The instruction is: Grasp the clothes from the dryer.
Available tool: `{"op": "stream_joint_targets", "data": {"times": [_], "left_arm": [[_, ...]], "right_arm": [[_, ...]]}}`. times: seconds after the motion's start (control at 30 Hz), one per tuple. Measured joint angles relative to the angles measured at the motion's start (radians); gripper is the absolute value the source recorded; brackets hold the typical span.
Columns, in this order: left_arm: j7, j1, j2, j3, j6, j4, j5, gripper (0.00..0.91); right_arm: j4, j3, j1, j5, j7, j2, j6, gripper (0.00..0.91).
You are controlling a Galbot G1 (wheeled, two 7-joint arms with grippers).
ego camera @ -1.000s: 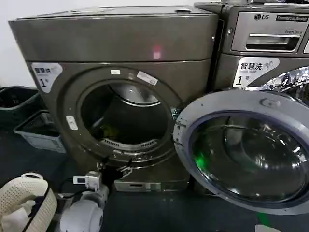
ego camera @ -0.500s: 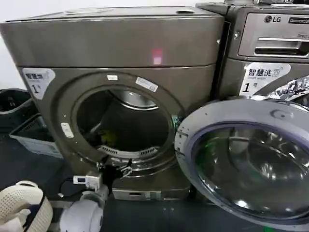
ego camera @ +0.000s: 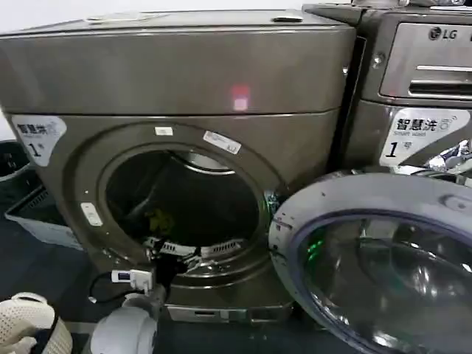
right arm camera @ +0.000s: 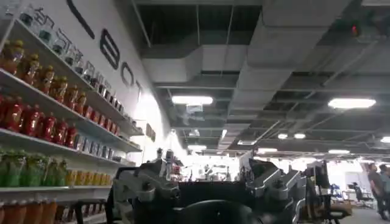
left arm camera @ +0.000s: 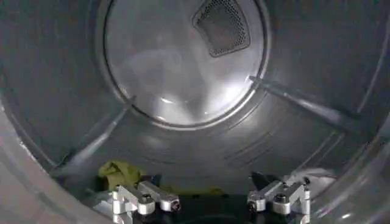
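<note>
Clothes are seen low in the dryer drum, just beside the left gripper, whose fingers are spread wide at the mouth. Thin fabric could be missed or pushed aside. Right gripper is parked, fingers apart.

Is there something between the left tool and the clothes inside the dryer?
Nothing visible. The left tool is open at the dryer mouth, and the clothes lie on the drum floor just ahead, beside one finger.
</note>
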Motion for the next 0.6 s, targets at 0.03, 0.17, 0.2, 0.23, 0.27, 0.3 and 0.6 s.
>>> {"op": "stream_joint_targets", "data": {"times": [0.03,0.17,0.2,0.23,0.27,0.3,0.6], "left_arm": [[0.000,0.000,0.000,0.000,0.000,0.000,0.000,0.907],[-0.001,-0.002,0.001,-0.001,0.000,0.001,0.000,0.907],[-0.001,-0.002,0.002,-0.001,0.000,0.001,0.000,0.907],[-0.001,-0.002,0.002,-0.001,0.000,0.001,0.000,0.907],[-0.001,-0.002,0.003,0.000,0.000,0.001,-0.001,0.907],[-0.001,-0.002,0.004,0.000,0.000,0.000,-0.001,0.907],[0.003,-0.014,0.006,-0.006,0.000,0.009,0.016,0.907]], "right_arm": [[0.000,0.000,0.000,0.000,0.000,0.000,0.000,0.907],[0.001,-0.001,0.000,0.000,0.000,0.000,0.000,0.907],[0.001,-0.002,0.000,0.000,0.000,0.001,0.000,0.907],[0.001,-0.003,0.000,0.000,0.000,0.001,0.000,0.907],[0.001,-0.003,0.000,-0.001,0.001,0.002,0.000,0.907],[0.001,-0.004,0.001,-0.001,0.002,0.002,0.001,0.907],[0.004,-0.010,0.001,-0.001,0.017,0.007,0.016,0.907]]}}
